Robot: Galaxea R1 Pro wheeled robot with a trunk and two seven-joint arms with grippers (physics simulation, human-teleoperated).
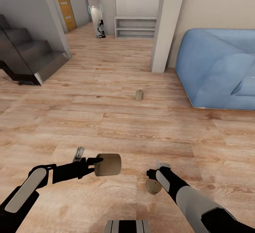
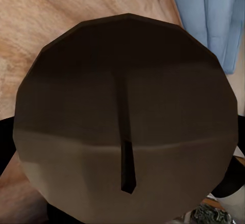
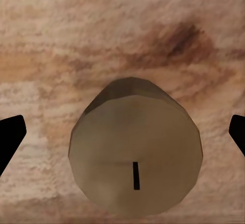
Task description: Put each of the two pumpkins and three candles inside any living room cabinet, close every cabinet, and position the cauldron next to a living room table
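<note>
Left gripper [image 1: 95, 162]: closed on one candle [image 1: 108, 164], carried sideways for stowing | right gripper [image 3: 122, 132]: fingers spread wide around second candle [image 3: 135, 157] on floor [image 1: 141, 127] (ungrasped) | third candle [image 1: 139, 94]: upright, nearer sofa [image 1: 216, 70].

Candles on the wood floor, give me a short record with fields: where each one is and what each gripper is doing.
held candle: brown stubby cylinder lying sideways in the left gripper, shut on it
near candle: tan stubby cylinder upright on the wood plank floor, under the right gripper
right gripper state: open, black fingertips apart on either side of the candle
far candle: third small cylinder upright on the floor, ahead
nearby: blue sofa, to the right
</note>
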